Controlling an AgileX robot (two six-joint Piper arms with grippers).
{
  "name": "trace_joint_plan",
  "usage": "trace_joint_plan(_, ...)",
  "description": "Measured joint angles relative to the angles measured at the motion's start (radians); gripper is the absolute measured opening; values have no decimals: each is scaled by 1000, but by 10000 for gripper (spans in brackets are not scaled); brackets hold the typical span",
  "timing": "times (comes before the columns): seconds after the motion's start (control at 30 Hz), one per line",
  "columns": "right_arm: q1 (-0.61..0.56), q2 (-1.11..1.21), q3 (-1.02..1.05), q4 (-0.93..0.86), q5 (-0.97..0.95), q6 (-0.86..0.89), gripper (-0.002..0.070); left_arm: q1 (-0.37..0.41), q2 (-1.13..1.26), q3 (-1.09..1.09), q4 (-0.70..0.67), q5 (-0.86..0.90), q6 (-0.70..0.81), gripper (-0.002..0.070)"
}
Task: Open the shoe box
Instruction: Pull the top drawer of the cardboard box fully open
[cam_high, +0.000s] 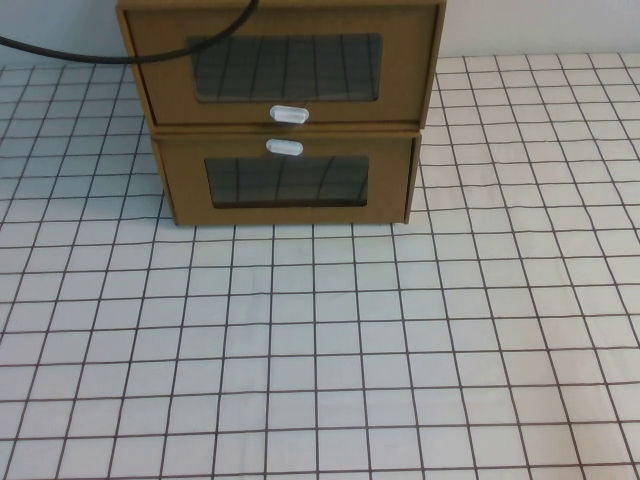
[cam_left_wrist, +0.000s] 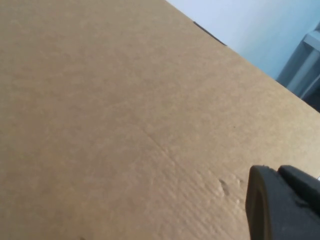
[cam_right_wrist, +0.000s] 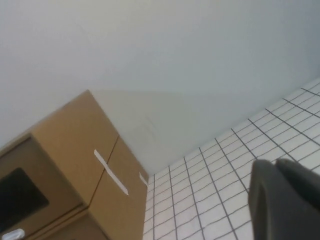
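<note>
Checked tablecloth (cam_high: 320, 350) is laid under shoe boxes (cam_high: 285, 110) — judged light, stiff, best pulled by a white handle (cam_high: 289, 114); left gripper (cam_left_wrist: 282, 205), close against one, cannot be told — spread or not; right gripper (cam_right_wrist: 285, 200) is pressed together alongside.

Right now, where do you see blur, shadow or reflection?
High view: sharp; the upper box window reflects grid lines. Left wrist view: the left gripper is blurred, close to the cardboard. Right wrist view: the shut right gripper is blurred; the box casts no clear shadow on the wall.
</note>
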Motion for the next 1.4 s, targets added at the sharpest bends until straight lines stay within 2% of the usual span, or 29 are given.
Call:
trace_joint_plan(0.1, 0, 0, -3, 52, 31, 0, -13, -12, 15, -9, 0, 0, 0, -2)
trace_joint_plan(0.27, 0, 38, -111, 77, 275, 0, -13, -15, 55, -26, 7, 2, 0, -2)
trace_joint_plan(0.47, 0, 279, -321, -2, 577, -11, -13, -15, 82, -43, 41, 15, -15, -2)
trace_joint_plan(0.6, 0, 443, -453, -16, 720, -90, -13, -15, 94, -47, 49, 21, -20, -2)
trace_joint_plan(0.97, 16, 865, -821, -16, 902, -265, -13, -15, 104, -51, 101, 19, -40, -2)
trace_joint_plan(1.07, 72, 987, -942, -40, 911, -272, -13, -15, 104, -51, 102, 19, -41, -2)
trace_joint_plan(1.17, 174, 1095, -1063, -87, 911, -255, -13, -15, 104, -51, 102, 19, -41, -2)
trace_joint_plan(1.27, 333, 1206, -1186, -198, 912, -182, -13, -15, 104, -51, 102, 19, -48, -2)
trace_joint_plan(1.4, 573, 1372, -1321, -442, 920, -26, -13, -15, 104, -51, 103, 17, -48, -2)
